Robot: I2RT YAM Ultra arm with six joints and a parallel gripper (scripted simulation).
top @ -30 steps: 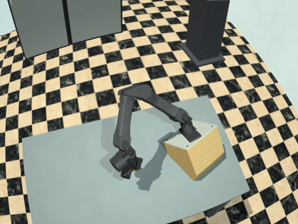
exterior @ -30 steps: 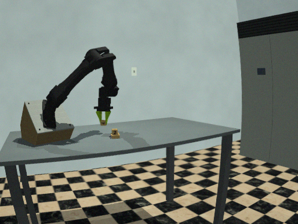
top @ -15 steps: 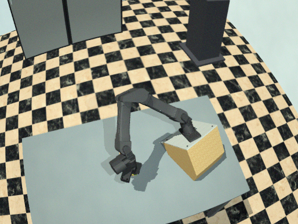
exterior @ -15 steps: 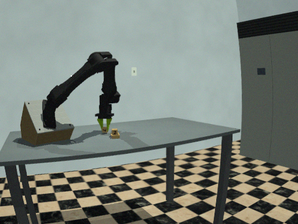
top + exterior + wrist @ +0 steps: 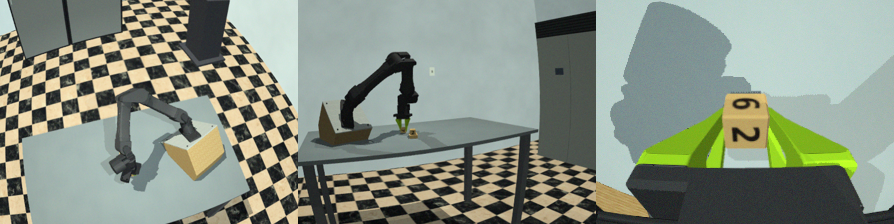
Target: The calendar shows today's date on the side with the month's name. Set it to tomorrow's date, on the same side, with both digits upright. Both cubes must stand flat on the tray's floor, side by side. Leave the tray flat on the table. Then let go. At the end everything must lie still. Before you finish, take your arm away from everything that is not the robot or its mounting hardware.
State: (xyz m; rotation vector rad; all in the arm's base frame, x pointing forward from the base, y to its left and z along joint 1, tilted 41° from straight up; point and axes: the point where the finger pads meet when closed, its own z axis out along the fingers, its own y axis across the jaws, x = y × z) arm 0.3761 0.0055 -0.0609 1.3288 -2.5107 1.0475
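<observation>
My gripper (image 5: 746, 114) has green fingers and is shut on a small wooden cube (image 5: 745, 121). In the wrist view the cube shows a 6 on its top face and a 2 on the face towards the camera. In the exterior view the gripper (image 5: 403, 128) points straight down, with the held cube (image 5: 403, 130) low, at or just above the table top. Just to its right stands the small wooden calendar (image 5: 413, 133), showing a 2 on its front. In the top view the arm hides the cube and the calendar under the gripper (image 5: 129, 173).
The arm's wooden wedge-shaped base (image 5: 195, 151) stands on the grey table to the right of the gripper. A wooden edge (image 5: 615, 201) shows at the bottom left of the wrist view. A grey cabinet (image 5: 65, 20) and a dark pillar (image 5: 206, 29) stand on the floor beyond the table.
</observation>
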